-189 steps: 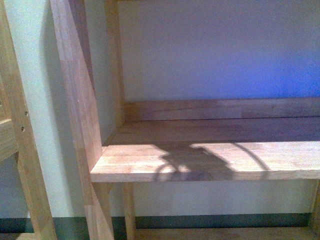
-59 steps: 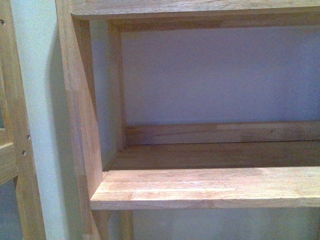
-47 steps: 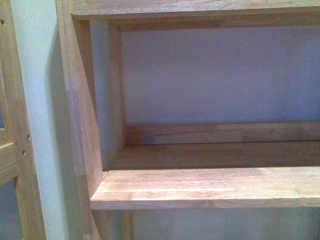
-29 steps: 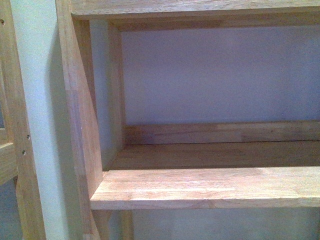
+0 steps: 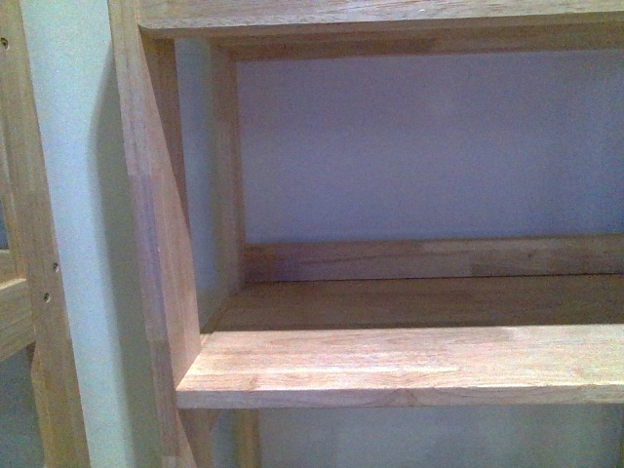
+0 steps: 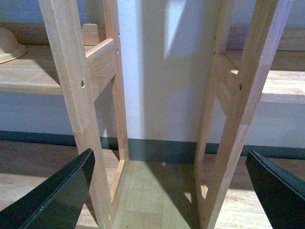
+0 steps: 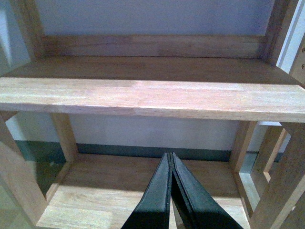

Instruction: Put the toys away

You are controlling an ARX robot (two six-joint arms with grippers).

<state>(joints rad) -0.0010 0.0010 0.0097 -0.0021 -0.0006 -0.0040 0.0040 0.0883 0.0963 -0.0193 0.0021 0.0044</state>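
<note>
Your right gripper (image 7: 170, 164), black fingers pressed together and holding nothing, hangs before the bare light-wood shelf board (image 7: 152, 98). Your left gripper (image 6: 169, 191) is spread wide between two pale wooden uprights (image 6: 76, 95). The orange-yellow plush toy shows in no view.

Both grippers carry smooth, tapering jaws of what looks like matte black plastic.

Front view raised; shelf (image 5: 409, 366) lower, shadow gone.
</note>
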